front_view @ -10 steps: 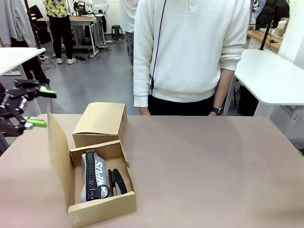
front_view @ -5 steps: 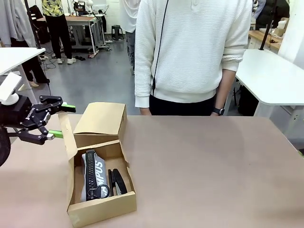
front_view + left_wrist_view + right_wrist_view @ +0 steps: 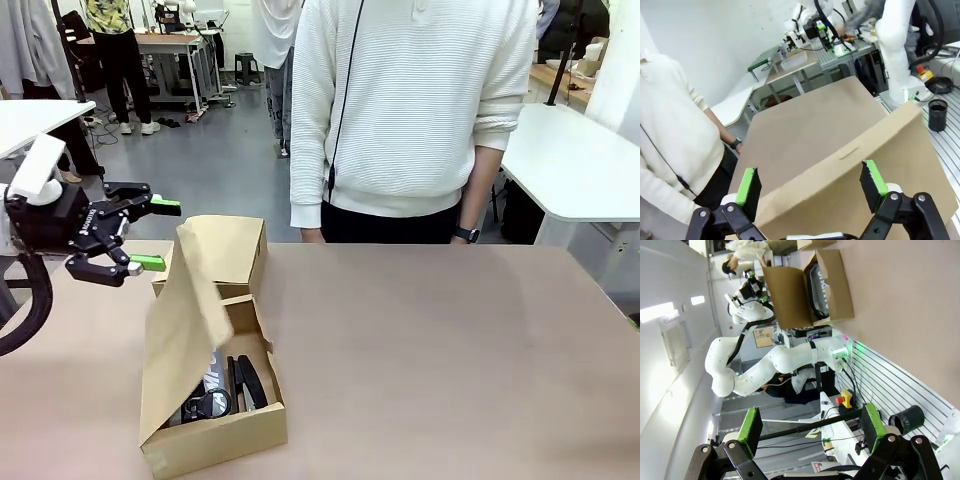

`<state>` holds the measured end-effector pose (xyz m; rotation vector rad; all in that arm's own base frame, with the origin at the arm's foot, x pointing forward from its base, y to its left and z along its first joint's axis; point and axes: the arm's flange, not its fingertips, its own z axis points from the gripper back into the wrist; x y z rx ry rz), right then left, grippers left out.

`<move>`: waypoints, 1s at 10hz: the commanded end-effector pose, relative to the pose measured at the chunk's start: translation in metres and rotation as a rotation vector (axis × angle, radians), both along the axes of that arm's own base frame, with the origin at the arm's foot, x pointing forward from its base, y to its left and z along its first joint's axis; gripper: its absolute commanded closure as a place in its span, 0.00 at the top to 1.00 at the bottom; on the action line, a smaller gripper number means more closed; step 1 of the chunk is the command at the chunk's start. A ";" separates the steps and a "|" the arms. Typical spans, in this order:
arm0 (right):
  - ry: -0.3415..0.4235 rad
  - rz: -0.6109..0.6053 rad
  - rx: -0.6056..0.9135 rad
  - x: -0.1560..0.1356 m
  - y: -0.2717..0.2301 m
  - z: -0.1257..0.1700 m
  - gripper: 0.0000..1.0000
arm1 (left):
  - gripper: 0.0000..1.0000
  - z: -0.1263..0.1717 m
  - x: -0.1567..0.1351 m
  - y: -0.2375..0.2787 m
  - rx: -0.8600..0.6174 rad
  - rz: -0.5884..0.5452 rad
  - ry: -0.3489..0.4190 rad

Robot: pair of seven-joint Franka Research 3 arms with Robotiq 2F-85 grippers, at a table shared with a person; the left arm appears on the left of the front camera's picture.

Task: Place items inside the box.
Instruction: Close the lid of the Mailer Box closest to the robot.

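Observation:
The brown cardboard box [image 3: 222, 440] stands at the table's front left. Its big flap lid [image 3: 182, 335] leans over the opening and hides most of the inside. A black stapler [image 3: 250, 381] shows in the uncovered part. My left gripper [image 3: 153, 236] hovers open just left of the flap's top edge; whether it touches I cannot tell. In the left wrist view the flap [image 3: 850, 185] spreads right before the open left gripper [image 3: 810, 182]. My right gripper [image 3: 811, 425] is open and holds nothing, far from the box [image 3: 837, 287], where the grey pencil case [image 3: 821, 276] shows.
A second, closed cardboard box [image 3: 215, 250] sits just behind the first one. A person in a white sweater [image 3: 410, 110] stands at the far edge, arms down. The brown tabletop [image 3: 450, 350] stretches right of the boxes. White tables [image 3: 570, 160] stand beyond.
My left gripper has moved right toward the box. The flap lid has swung from upright at the box's left side to tilted over the opening, covering the pencil case.

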<state>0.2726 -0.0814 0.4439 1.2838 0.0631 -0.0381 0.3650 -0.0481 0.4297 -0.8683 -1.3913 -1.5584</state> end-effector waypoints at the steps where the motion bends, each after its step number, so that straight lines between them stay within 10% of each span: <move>1: 0.017 -0.005 0.010 0.000 0.000 0.005 1.00 | 1.00 -0.096 -0.115 -0.028 0.102 0.031 0.055; 2: 0.017 -0.005 0.010 0.000 0.000 0.005 1.00 | 1.00 0.000 0.000 0.000 0.000 0.000 0.000; 10: 0.017 -0.005 0.010 0.000 0.000 0.005 1.00 | 1.00 -0.100 -0.006 -0.036 0.216 -0.025 0.088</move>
